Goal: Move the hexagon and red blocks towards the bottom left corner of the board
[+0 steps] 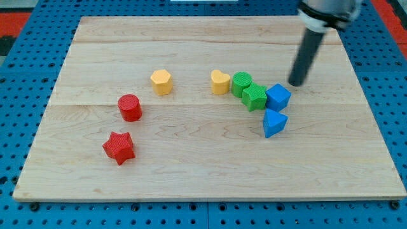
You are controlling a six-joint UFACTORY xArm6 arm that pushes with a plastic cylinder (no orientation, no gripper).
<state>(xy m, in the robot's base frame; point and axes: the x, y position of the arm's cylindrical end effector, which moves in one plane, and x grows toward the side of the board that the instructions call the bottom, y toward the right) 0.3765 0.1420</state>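
Eight blocks on board (191, 172): two red – cylinder (130, 107), star (119, 147); two yellow – hexagon (161, 81), heart (220, 82); two green (241, 83) (255, 97); two blue (278, 97) (275, 123). My tip (296, 83) just right of upper blue block. No jaws, bare rod.

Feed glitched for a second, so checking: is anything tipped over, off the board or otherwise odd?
Nothing stands out. All eight blocks lie flat on the board, none off its edge. My tip is moving just upper right of the blue cube, far from the red cylinder and red star.
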